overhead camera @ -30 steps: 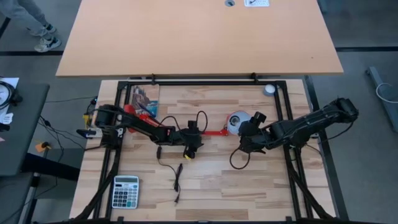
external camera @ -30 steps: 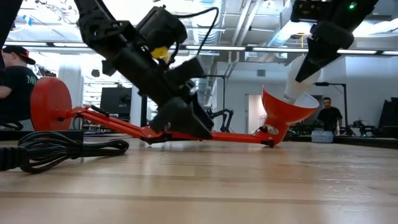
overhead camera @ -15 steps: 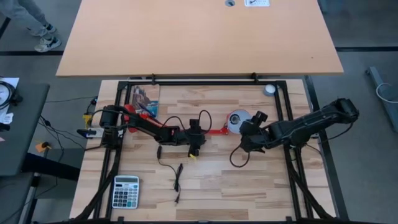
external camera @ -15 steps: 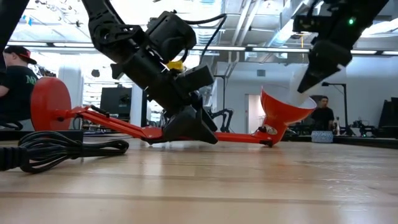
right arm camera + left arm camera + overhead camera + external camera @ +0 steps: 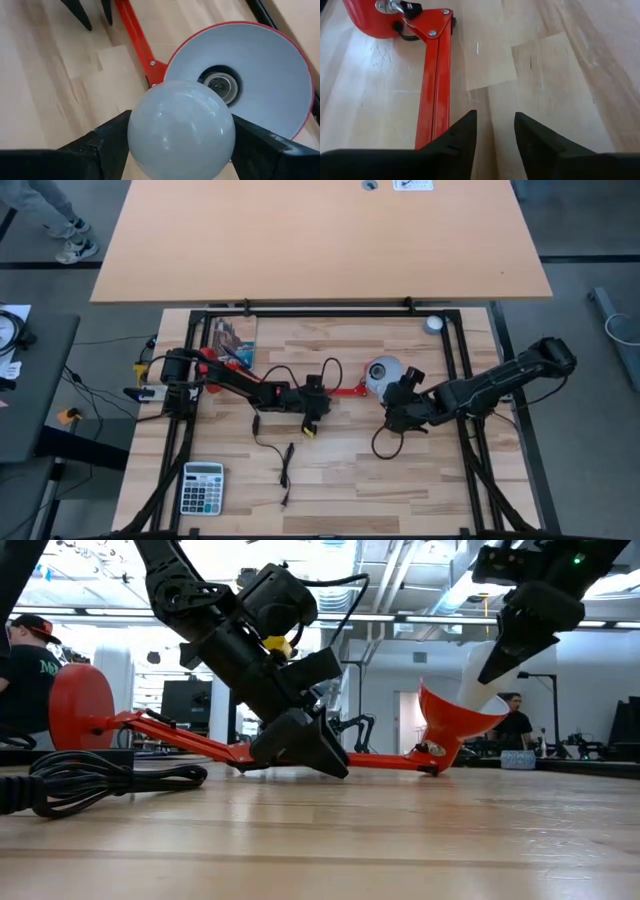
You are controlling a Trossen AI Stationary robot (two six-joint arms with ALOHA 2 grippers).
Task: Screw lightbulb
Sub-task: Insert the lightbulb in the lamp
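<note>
- Since the earlier pictures, the right gripper (image 5: pixel 398 402) has been drawn slightly back from the lamp shade (image 5: pixel 381 374), and the lightbulb (image 5: pixel 481 680), held at the shade's mouth, has been lowered a little; the left gripper (image 5: pixel 311 418) has barely shifted along the lamp arm (image 5: pixel 345 391).
- High view: the shade is seen near the table's middle, at about 11 o'clock from the right gripper. The bulb itself cannot be made out here under the gripper. The left gripper lies at 9 o'clock from the shade, over the red lamp arm. A calculator (image 5: pixel 201 487) lies toward 7 o'clock on the table (image 5: pixel 340 480), and a small grey disc (image 5: pixel 432 324) toward 1 o'clock.
- Low view: the bulb is held tilted, its long axis running from 1 o'clock down to 7 o'clock, the lower end pointed into the upturned shade (image 5: pixel 458 718). The left gripper (image 5: pixel 310 745) is pressed down at the lamp arm (image 5: pixel 190 740); a coiled black cable (image 5: pixel 110 783) lies in front.
- Left wrist view: the fingers (image 5: pixel 462 137) are seen slightly parted, with the red lamp arm (image 5: pixel 434 85) beside one of them; nothing is gripped.
- Right wrist view: the bulb's round white dome (image 5: pixel 181 130) is clamped between both fingers (image 5: pixel 107 142), its far end aimed at the socket (image 5: pixel 220 84) inside the white-lined shade (image 5: pixel 270 75).
</note>
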